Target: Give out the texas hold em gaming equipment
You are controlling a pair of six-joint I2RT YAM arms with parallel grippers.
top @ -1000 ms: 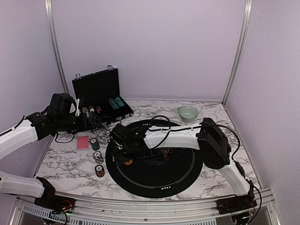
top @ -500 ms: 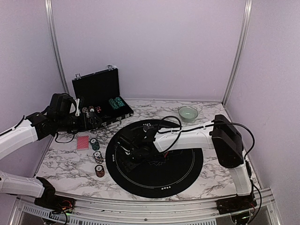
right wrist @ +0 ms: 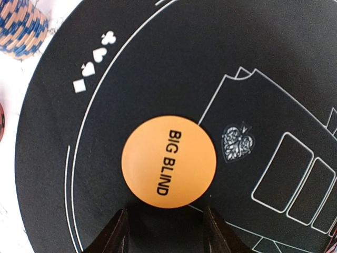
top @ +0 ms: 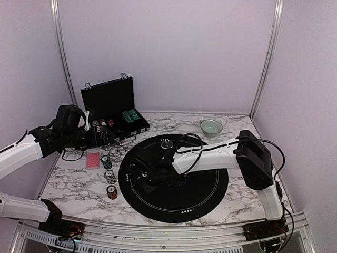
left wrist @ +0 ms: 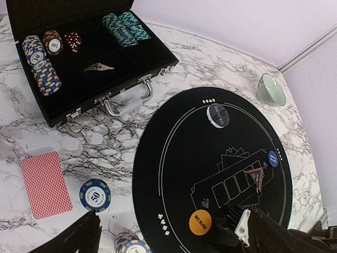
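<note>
Currently the right end effector (right wrist: 164, 211), parted and empty, is hovering just beside the orange Big Blind disc (right wrist: 168, 162) lying flat on the black mat (right wrist: 131, 79), likely risking skidding it aside because it is so thin.

The left wrist view's bottom edge crops a chip stack (left wrist: 130, 244); the right wrist view's corner crops a blue-and-tan stack (right wrist: 18, 25).

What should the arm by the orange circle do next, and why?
Probably lift the right gripper straight up and away. The orange Big Blind disc lies flat on the black mat, just beyond the fingertips rather than between them, so it looks placed. The pink-backed cards lie on the marble off the mat, a likely next pick.
</note>
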